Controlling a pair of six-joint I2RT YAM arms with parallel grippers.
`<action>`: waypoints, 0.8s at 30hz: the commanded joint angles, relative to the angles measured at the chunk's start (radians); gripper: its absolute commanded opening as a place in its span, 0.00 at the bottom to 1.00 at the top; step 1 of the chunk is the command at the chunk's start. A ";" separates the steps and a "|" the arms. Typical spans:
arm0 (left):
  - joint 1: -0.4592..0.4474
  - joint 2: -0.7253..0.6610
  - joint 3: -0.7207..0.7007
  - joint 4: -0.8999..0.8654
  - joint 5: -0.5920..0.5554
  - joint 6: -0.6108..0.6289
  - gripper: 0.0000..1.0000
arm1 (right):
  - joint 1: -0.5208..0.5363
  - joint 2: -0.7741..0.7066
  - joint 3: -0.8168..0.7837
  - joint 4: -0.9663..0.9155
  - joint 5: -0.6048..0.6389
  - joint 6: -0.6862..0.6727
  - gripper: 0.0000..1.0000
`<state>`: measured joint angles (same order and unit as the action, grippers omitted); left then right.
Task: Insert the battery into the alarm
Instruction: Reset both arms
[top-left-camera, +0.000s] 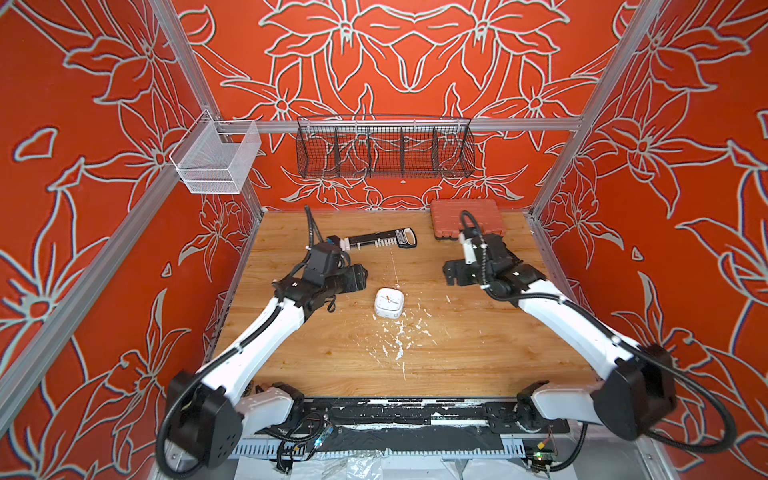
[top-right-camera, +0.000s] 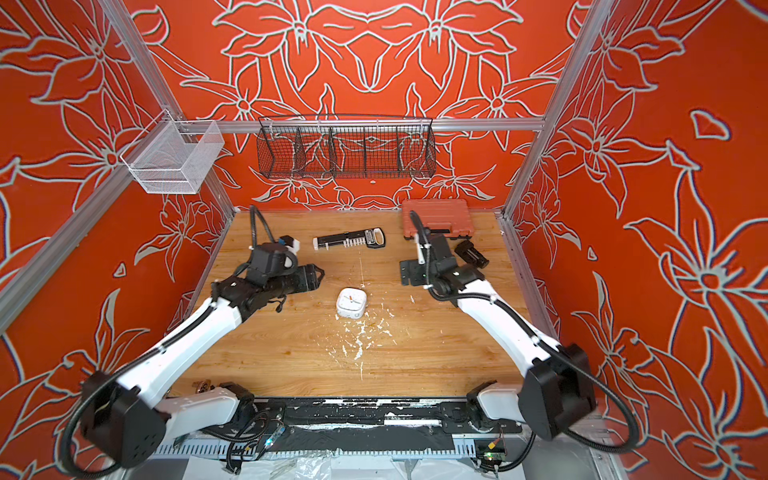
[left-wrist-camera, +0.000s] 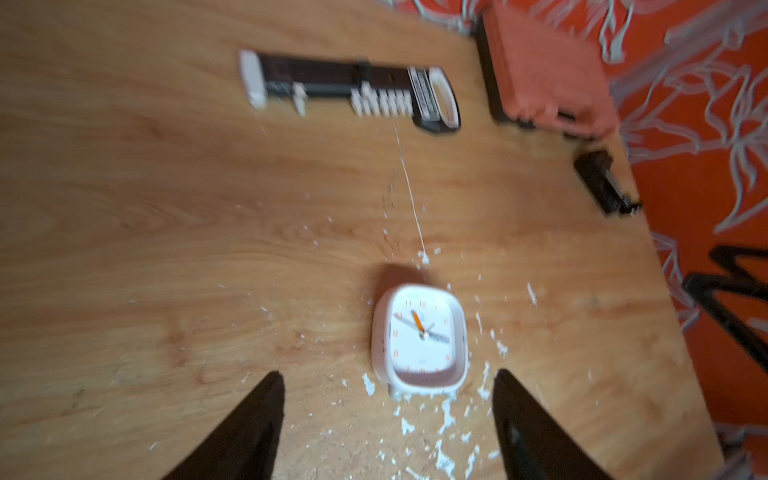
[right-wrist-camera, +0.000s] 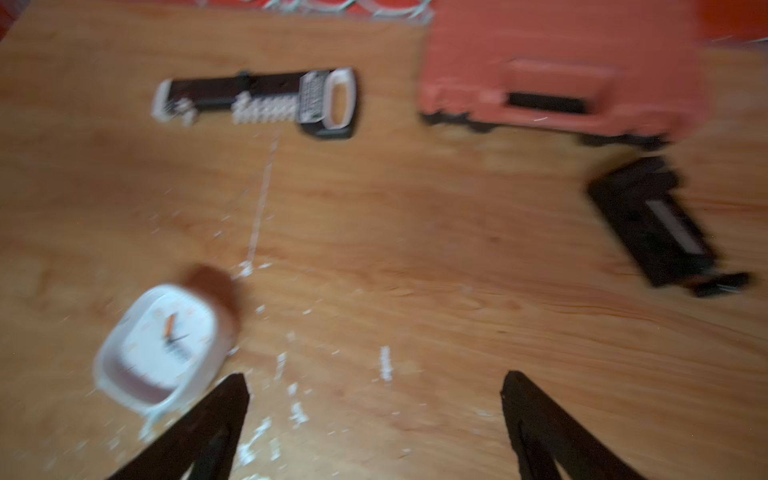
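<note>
Clock (top-left-camera: 390, 302) face-up at mid-table (top-left-camera: 457, 353), back hidden, between two empty, wide-spread grippers: left gripper (left-wrist-camera: 387, 374) nearer, clock just ahead of its fingers; right gripper (right-wrist-camera: 376, 375) farther off, with the battery seen in both wrist views.

top pair: I look from high at the front, steeply down over the whole worktop (top-left-camera: 332, 353) | wrists: low, close, blurred, facing the back wall (top-left-camera: 395, 62) | all four share: alarm (top-left-camera: 390, 302), long tool (top-left-camera: 380, 240)

Bright even light, sharp top views warped at edges, wrist views motion-blurred
</note>
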<state>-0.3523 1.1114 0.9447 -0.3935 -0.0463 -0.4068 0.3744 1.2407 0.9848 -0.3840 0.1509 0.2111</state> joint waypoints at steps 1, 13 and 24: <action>0.038 -0.079 -0.110 0.019 -0.351 0.098 0.85 | -0.101 -0.113 -0.212 0.189 0.327 -0.123 0.98; 0.241 0.040 -0.486 0.620 -0.384 0.262 0.85 | -0.280 0.065 -0.566 0.931 0.177 -0.185 0.98; 0.335 0.148 -0.614 0.944 -0.146 0.349 0.86 | -0.304 0.174 -0.671 1.211 -0.048 -0.251 0.98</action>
<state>-0.0235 1.2091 0.3336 0.4137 -0.2703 -0.0963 0.0826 1.4216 0.2970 0.7460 0.1795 -0.0036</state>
